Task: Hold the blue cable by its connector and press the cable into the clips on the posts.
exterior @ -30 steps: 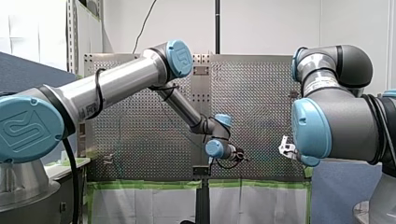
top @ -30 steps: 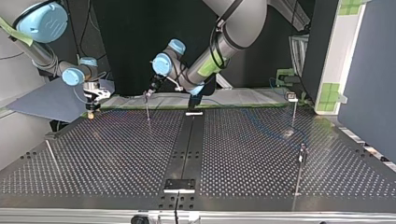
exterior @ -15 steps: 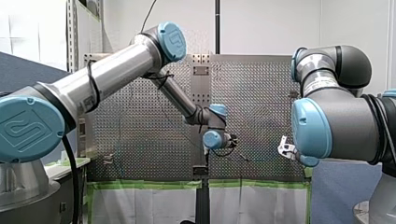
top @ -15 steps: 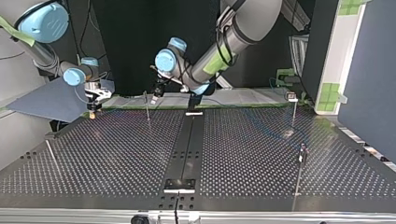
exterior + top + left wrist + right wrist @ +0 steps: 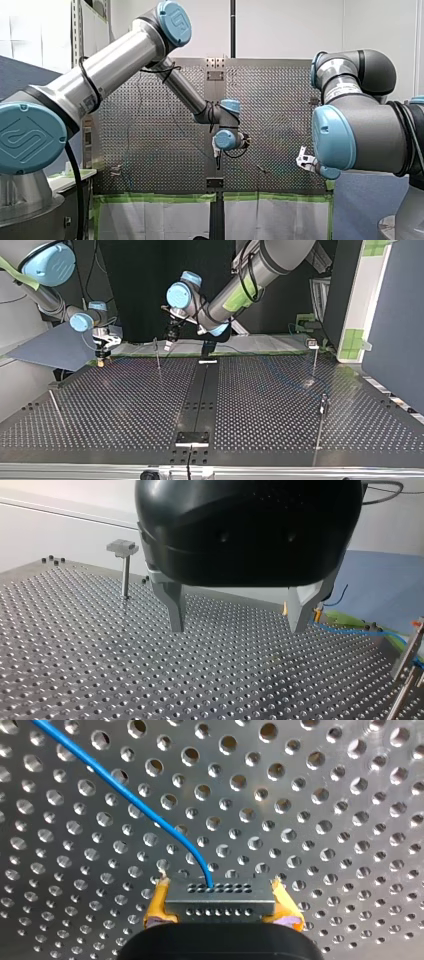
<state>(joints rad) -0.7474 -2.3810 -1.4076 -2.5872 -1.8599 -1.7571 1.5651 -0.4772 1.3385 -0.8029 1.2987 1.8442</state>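
My right gripper is clamped on the grey connector. Its yellow pads pinch the connector's two short ends low over the perforated table, near the table edge on the arms' side, at the top view's left. The blue cable leaves the connector's middle and runs away ahead of the fingers, slanting off to one side, so its long axis follows the gripper's reach rather than crossing it. In the left wrist view the cable lies low beyond one finger and leads toward a slim post. My left gripper hangs above the table with its metal fingers wide apart and nothing between them. In the top view it points down just beside a post, which makes my left arm the nearer one to that clip. As I judge it, the cable is already at that post's top. A clip-topped post stands well apart.
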